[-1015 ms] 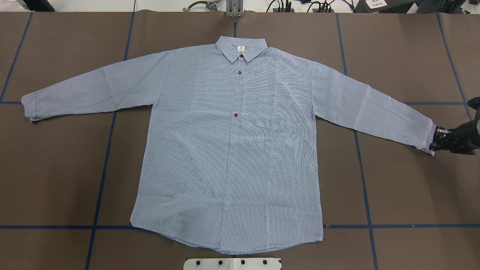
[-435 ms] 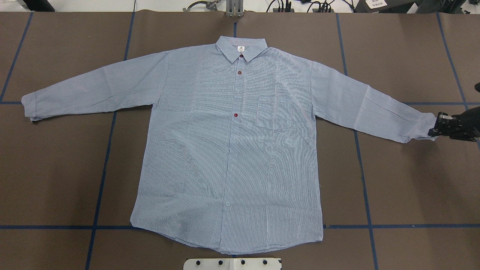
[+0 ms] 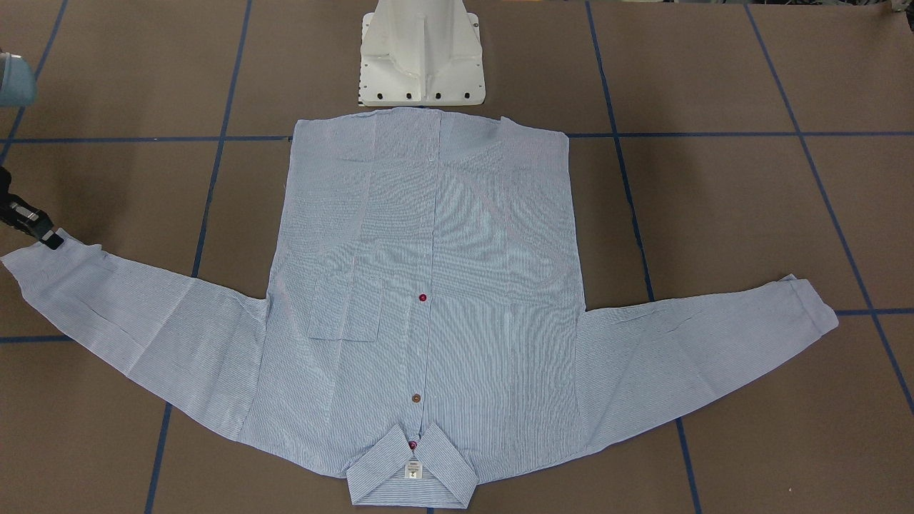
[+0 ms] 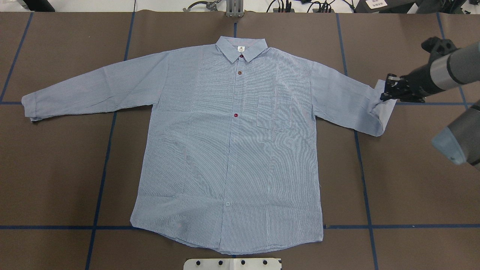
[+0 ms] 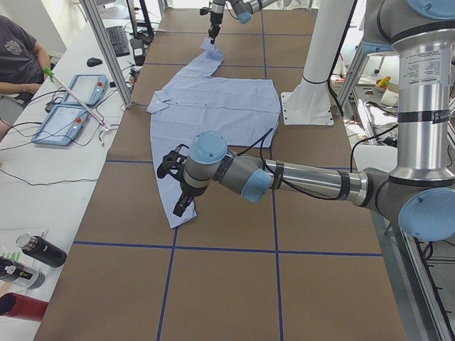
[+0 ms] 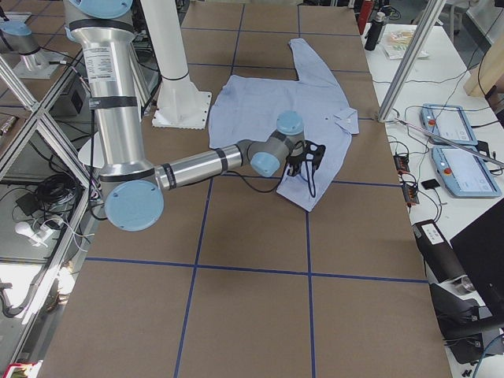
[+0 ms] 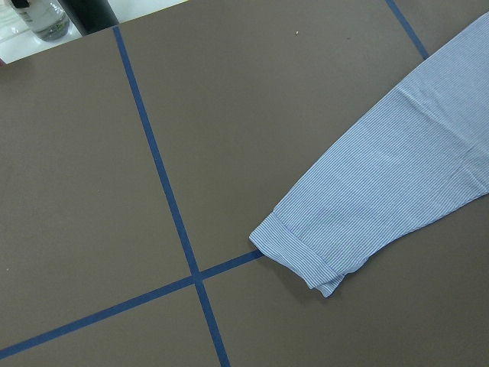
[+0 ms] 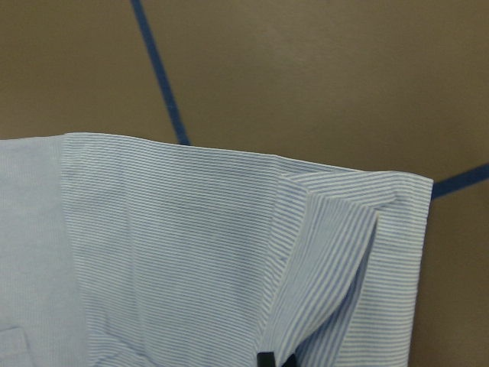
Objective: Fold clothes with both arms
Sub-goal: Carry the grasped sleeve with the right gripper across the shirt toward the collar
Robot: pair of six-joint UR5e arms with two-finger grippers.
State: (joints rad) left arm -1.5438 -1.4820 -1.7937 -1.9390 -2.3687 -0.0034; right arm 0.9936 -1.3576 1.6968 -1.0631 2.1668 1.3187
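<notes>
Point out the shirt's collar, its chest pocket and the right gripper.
collar [image 4: 227, 48]: overhead view, one collar wing.
chest pocket [image 4: 275, 114]: overhead view, pocket's middle.
right gripper [image 4: 384, 96]: overhead view, between fingertips gripping the cuff [image 4: 390, 107].

Shirt [image 4: 228, 157] flat on table [image 4: 56, 168], collar [image 4: 241, 48] far side; right claw [image 4: 385, 96] at right-side cuff [image 4: 384, 116]; pedestal [image 4: 232, 264] near hem [image 4: 225, 250].

Light blue button-up shirt [image 4: 210, 150] with fine white stripes, dark red round buttons [image 4: 236, 115] and a white neck label [image 4: 240, 48]; brown desk [image 4: 56, 168] gridded with blue tape lines [image 4: 56, 227]
</notes>
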